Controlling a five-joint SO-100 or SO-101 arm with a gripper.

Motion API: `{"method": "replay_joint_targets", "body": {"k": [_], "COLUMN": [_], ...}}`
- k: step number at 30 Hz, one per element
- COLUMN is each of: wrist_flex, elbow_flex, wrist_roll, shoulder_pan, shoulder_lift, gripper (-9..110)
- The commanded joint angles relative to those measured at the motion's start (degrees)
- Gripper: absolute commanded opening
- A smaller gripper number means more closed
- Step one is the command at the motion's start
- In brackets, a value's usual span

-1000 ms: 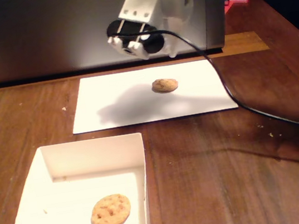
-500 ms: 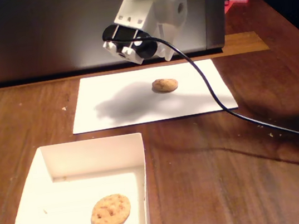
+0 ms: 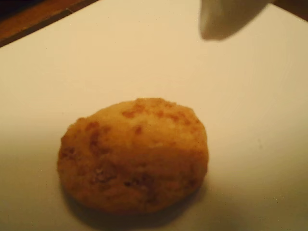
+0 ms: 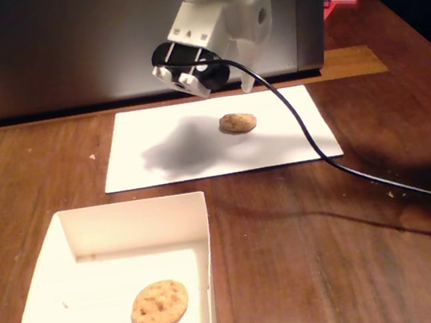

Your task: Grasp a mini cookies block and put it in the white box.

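dark wood table [image 4: 308,237], cookie [image 4: 237,122] on paper sheet [image 4: 159,166] looks light, crumbly, so pinch its sides softly; gripper [image 4: 243,84] open.

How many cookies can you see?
2. One cookie lies on the white paper sheet, under the gripper; another cookie lies inside the white box.

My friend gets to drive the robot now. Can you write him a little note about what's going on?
Gripper: hangs above the paper sheet, holding nothing; it is open.
One cookie already lies in the white box.
Another cookie sits on the sheet, just below the gripper, untouched.
Left: lower, grasp that cookie, carry it to the box, drop it in.
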Motion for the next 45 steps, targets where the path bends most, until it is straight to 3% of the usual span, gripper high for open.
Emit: {"method": "replay_joint_targets", "body": {"k": [1,45], "wrist_flex": [0.5,-2.1], "elbow_flex": [-5.3,-4.3], "wrist_roll": [1.1,3.9], "shoulder_pan": [-0.5,-0.1], "shoulder_lift": [1.9,-7.1], "gripper": [42,40]}}
